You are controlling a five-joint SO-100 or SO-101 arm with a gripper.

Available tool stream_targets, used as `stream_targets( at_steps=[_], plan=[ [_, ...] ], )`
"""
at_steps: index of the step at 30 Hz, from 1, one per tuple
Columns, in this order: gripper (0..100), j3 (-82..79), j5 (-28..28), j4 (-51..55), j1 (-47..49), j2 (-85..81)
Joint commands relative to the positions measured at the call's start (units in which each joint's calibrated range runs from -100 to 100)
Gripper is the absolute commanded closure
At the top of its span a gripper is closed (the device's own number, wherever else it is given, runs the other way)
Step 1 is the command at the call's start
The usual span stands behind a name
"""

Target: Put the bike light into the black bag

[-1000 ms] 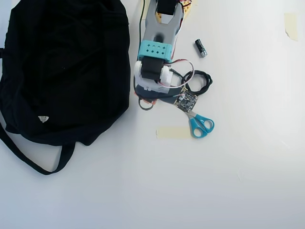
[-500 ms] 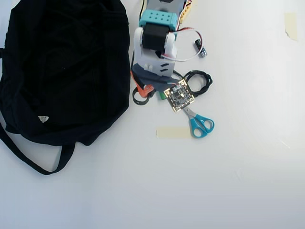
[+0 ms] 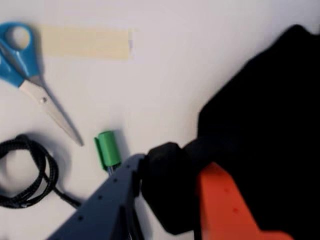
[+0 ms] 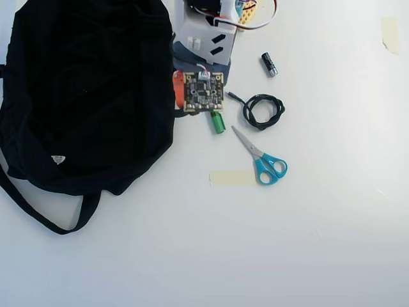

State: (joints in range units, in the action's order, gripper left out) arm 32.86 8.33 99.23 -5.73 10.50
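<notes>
Wrist view, grip: I read the gripper point(image 3: 167, 200) as clamped on the bike light point(image 3: 167, 192), a dark blocky lump pinched between the grey finger point(image 3: 107, 205) and the orange finger point(image 3: 225, 210).
Wrist view, position: light held at the edge of the black bag point(image 3: 260, 130), which fills the right side; I cannot tell whether light and fabric touch.
Wrist view, surroundings: green marker cap point(image 3: 107, 148) just left of the grey finger; blue-handled scissors point(image 3: 30, 75), strip of tape point(image 3: 85, 42) and coiled black cable point(image 3: 25, 170) farther left.
Overhead view, arm: gripper point(image 4: 180, 96) partly hidden under the wrist's circuit board point(image 4: 203, 93); the light is not visible here.
Overhead view, bag: black bag point(image 4: 83, 89) sprawls at left, white label point(image 4: 58, 159) near its lower edge, strap point(image 4: 38, 214) trailing below.
Overhead view, clutter: cable point(image 4: 262, 110), scissors point(image 4: 263, 160), small black cylinder point(image 4: 269, 64) to the right on the white table point(image 4: 319, 243).
Handling, my judgement: light looks small, rigid and featherweight; the blocky head is the sound hold, the loop strap too floppy.
Bag, my judgement: soft, slack cloth; its opening may need finding.
</notes>
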Motion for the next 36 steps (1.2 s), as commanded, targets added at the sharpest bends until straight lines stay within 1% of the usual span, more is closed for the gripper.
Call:
stream_targets(
  at_steps=[1, 7, 15, 21, 23, 25, 30, 33, 36],
  plan=[
    [98, 0.29, -1.62, 0.43, -1.97, -6.19],
    [98, 0.29, -6.86, 0.43, -7.81, -7.68],
    [98, 0.38, -7.75, 0.08, -18.35, -7.68],
    [98, 0.29, -16.87, 0.00, -25.23, -7.51],
    [98, 0.83, -17.71, 0.00, -27.93, -6.60],
    [98, 0.02, -17.03, -1.81, -31.74, -6.27],
    [98, -7.35, -16.98, -11.97, -39.00, -6.27],
    [98, -20.10, -16.98, -22.57, -44.23, -6.27],
    [98, -31.06, -16.87, -31.96, -46.85, -6.27]
  ],
)
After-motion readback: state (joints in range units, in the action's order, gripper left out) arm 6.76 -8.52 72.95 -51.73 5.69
